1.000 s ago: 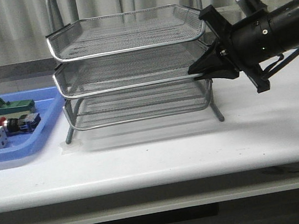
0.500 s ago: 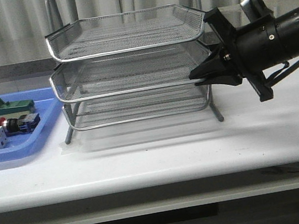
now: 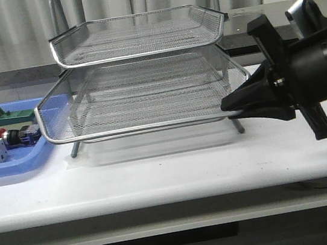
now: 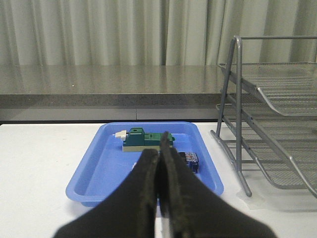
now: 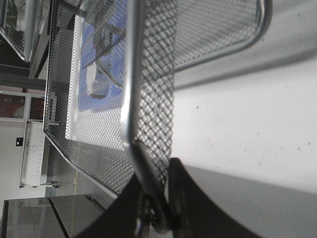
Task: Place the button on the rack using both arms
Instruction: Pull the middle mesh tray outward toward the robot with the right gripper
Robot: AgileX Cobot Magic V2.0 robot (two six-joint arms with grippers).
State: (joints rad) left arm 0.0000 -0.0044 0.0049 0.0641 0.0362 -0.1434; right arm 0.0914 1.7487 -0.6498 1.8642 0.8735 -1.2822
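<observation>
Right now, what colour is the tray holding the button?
Blue: the flat plastic tray under the button is plain blue, clearest in the left wrist view.

the button in the blue tray is partly hidden behind the mesh corner of the rack in the front view. the left gripper hides most of the button in the left wrist view. the right arm is cut off at the right edge.

Button traybound; rack mid-tier extended
</observation>
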